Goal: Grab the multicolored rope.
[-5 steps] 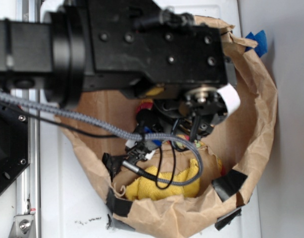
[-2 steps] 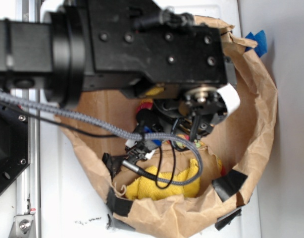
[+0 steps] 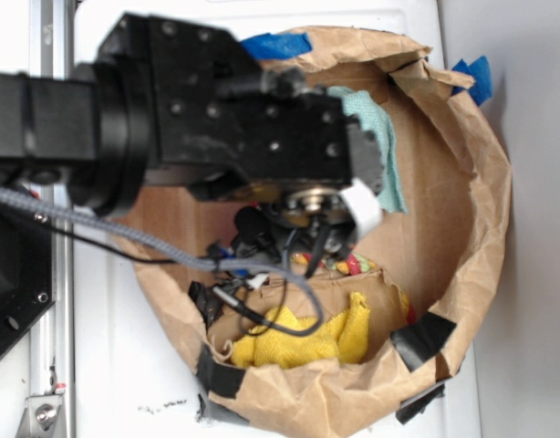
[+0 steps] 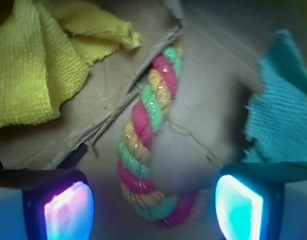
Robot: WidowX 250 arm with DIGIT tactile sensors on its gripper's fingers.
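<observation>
Looking through your wrist camera, you see the multicolored rope (image 4: 147, 135) lying on the brown paper floor, its red, yellow and green strands twisted thick, running from the upper middle of the view down toward the bottom, where its lower end curls to the right. Your gripper (image 4: 153, 207) stands wide apart and holds nothing: the left pad (image 4: 68, 211) glows pink-violet at the lower left, the right pad (image 4: 239, 210) glows cyan at the lower right, and the rope's curled end lies between them without touching either. The upper end of the rope slips under the edge of a torn flap of brown paper (image 4: 108, 95). On that flap, to the upper left, you have the yellow fluffy cloth (image 4: 38, 60), crumpled. To the right, just above the cyan pad, the teal cloth (image 4: 281, 110) lies apart from the rope.

In the exterior view your black arm (image 3: 216, 128) hangs over the brown paper bag (image 3: 471, 228), whose rolled rim is patched with black tape (image 3: 421, 338) and blue tape (image 3: 275, 44). Only a small bit of the rope (image 3: 351, 265) shows below the arm. The yellow cloth (image 3: 307, 339) sits near the bag's lower wall, and the teal cloth (image 3: 382, 155) lies toward the top right, partly hidden by the arm.
</observation>
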